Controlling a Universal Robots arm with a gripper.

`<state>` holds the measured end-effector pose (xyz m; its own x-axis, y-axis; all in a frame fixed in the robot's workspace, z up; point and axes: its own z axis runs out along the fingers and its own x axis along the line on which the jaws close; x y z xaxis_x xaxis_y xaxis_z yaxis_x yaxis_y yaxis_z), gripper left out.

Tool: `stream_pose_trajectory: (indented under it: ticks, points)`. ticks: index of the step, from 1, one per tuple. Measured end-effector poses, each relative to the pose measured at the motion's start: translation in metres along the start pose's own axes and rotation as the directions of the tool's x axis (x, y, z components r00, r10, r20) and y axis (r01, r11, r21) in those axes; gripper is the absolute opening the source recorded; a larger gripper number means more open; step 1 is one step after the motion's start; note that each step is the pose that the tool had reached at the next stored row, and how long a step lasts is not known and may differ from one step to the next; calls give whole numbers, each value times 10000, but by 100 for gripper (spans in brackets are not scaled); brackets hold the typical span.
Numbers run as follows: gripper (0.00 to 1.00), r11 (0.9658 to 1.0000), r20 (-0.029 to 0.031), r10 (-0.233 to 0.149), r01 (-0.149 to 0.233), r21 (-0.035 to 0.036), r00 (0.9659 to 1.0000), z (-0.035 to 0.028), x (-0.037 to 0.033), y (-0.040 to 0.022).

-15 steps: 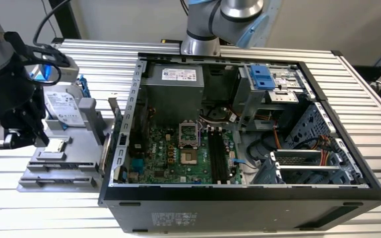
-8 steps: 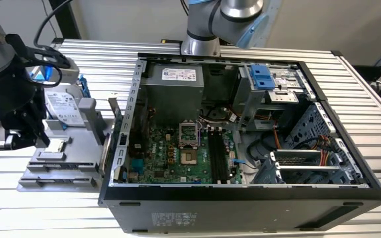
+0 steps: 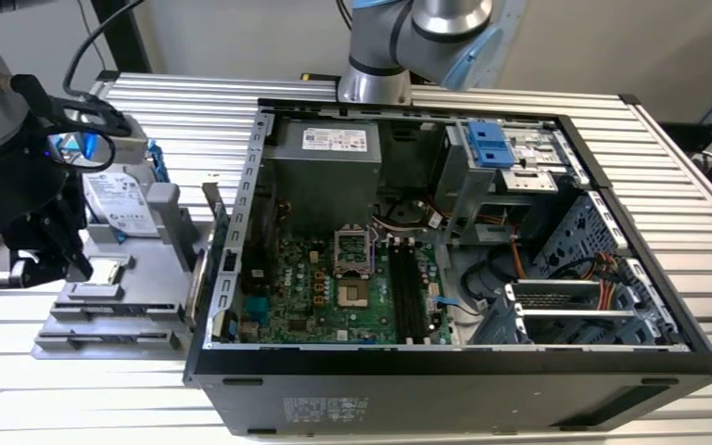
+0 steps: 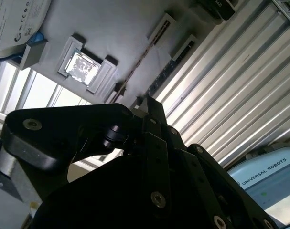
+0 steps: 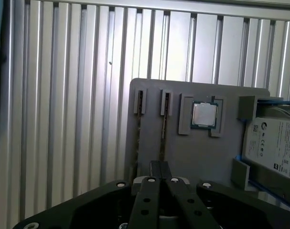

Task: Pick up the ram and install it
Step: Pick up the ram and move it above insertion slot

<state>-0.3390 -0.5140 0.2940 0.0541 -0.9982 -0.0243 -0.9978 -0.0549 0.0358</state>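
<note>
A: While the tool [image 5: 159,170] [image 4: 152,107] hangs over the grey holder [image 5: 202,157], how do its jaws stand?

B: Narrow. In the first wrist view the two black fingers [image 5: 145,198] come almost together at the tip. Whether they touch anything, I cannot tell.

A: And the ram, where is it?

B: The ram [image 5: 163,136] [image 4: 140,59] stands on its thin edge in a slot of the holder, just ahead of the tool's tip and in line with it. One slot further to the side there is a second thin strip [image 5: 136,143], parallel to the first.

A: What lies beyond the ram?

B: On the ram's other side, a little further from the tool, the square silver processor [image 5: 204,114] [image 4: 81,68] sits in its own pocket. After it comes the hard drive [image 5: 273,143] [image 3: 121,204] in a blue bracket, at the holder's edge.

A: And further away?

B: The holder rests on the ribbed metal bench [image 3: 84,389]. Well apart from the tool, past the holder, the open computer case [image 3: 455,362] lies on the same bench, with the green motherboard [image 3: 319,287] inside.
</note>
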Motion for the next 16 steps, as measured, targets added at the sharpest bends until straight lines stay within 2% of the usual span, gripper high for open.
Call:
stream_pose_trajectory:
  ticks: [4,12,16]
  points:
    - [0,10000,1,35,-35,6,10000,66,57,14]
    - [0,9998,0,146,-146,112,9999,209,178,33]
    - [0,9998,0,157,-157,117,9999,260,250,38]
